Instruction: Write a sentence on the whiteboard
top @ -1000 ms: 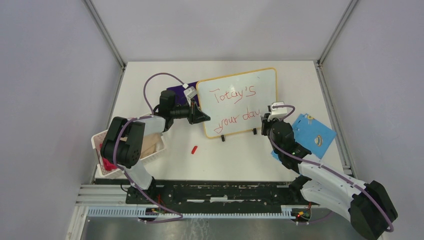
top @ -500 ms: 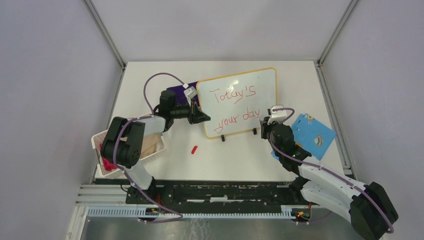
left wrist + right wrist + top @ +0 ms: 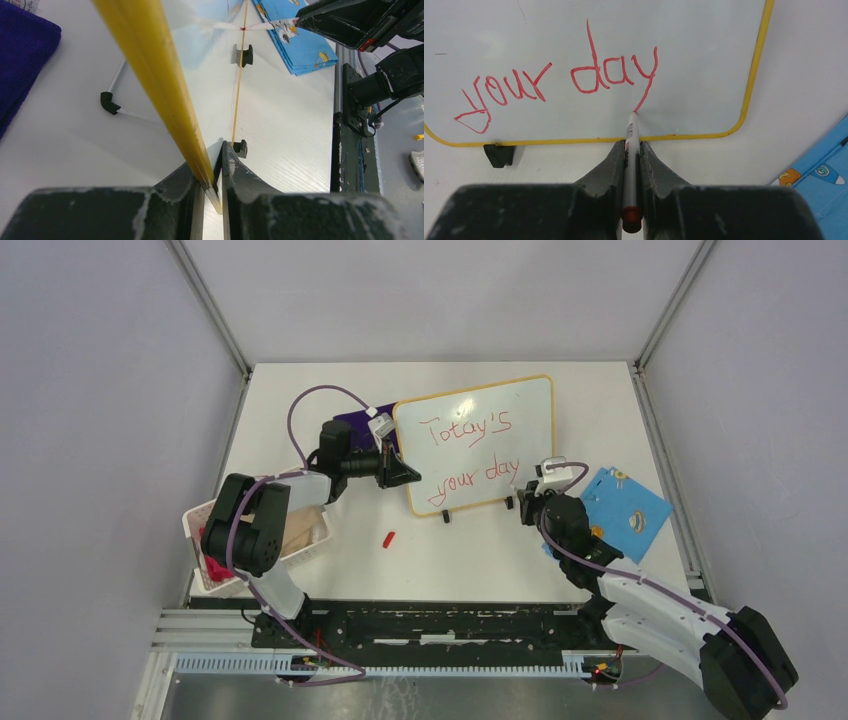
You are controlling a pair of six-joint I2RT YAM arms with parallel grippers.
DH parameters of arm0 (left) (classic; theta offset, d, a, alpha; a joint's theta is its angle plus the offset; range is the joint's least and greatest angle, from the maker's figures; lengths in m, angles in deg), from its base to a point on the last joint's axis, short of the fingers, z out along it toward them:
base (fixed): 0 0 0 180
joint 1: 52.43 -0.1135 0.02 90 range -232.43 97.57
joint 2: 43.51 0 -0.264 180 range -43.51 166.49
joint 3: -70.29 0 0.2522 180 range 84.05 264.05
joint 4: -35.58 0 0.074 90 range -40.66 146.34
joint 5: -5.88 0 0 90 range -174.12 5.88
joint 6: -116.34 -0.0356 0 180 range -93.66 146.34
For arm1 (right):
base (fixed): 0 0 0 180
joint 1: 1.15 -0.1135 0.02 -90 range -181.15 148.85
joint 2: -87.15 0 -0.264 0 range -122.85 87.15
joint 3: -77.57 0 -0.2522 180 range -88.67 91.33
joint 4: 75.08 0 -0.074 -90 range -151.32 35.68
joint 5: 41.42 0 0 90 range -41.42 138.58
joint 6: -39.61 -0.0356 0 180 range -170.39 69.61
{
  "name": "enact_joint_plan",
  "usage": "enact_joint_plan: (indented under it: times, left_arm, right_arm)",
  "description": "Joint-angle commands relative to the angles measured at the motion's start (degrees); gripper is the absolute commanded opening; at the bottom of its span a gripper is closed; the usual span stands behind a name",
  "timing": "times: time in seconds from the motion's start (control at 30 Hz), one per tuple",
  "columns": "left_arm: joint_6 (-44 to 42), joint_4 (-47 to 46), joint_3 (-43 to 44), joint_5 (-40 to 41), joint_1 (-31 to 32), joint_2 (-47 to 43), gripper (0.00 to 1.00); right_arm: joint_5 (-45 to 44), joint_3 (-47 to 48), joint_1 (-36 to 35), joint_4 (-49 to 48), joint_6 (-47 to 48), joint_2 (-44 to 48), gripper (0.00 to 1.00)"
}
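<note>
The whiteboard (image 3: 530, 405) stands tilted on two black feet at mid-table, with a yellow frame. The sentence (image 3: 468, 430) is in red, "Totay's" above "your day" (image 3: 556, 80). My left gripper (image 3: 405, 475) is shut on the board's left edge; in the left wrist view the yellow frame (image 3: 150, 65) runs between the fingers (image 3: 240, 172). My right gripper (image 3: 530, 502) is shut on a red marker (image 3: 631, 145). The marker's tip sits at the lower end of the "y" tail, just above the board's bottom frame.
A blue card (image 3: 625, 510) lies right of the board and shows in the left wrist view (image 3: 300, 45). A red cap (image 3: 389, 537) lies in front of the board. A white basket (image 3: 300, 540) sits at the left edge. A purple cloth (image 3: 355, 423) lies behind the left gripper.
My right gripper has drawn back toward the near edge with the marker, and the last letter of "day" has gained its tail. The left gripper and board have not moved.
</note>
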Motion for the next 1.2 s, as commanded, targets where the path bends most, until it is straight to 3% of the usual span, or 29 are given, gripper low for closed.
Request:
enact_joint_plan:
  times: [0.0, 0.4, 0.73, 1.0, 1.17]
  left_arm:
    - [-8.3, 7.2, -1.5, 7.9, 1.4, 3.3, 0.02]
    - [-8.4, 7.2, -1.5, 8.0, 1.4, 3.3, 0.02]
    - [-8.4, 7.4, -1.5, 8.1, 1.4, 3.5, 0.02]
    - [-8.5, 7.5, -0.7, 8.1, 1.3, 4.5, 0.02]
    - [-8.4, 7.5, -0.6, 8.3, 1.2, 4.8, 0.02]
  right_arm:
    - [2.9, -1.5, 0.1, -1.8, -2.0, -0.1, 0.0]
    - [8.2, -0.9, -0.5, -6.0, -5.6, 1.1, 0.0]
    - [9.1, 4.6, -0.5, 5.4, -0.4, 17.4, 0.0]
    - [-0.3, 12.5, -0.4, 20.1, 6.7, 29.8, 0.0]
    - [-9.0, 7.5, -0.4, 21.8, 5.8, 34.9, 0.0]
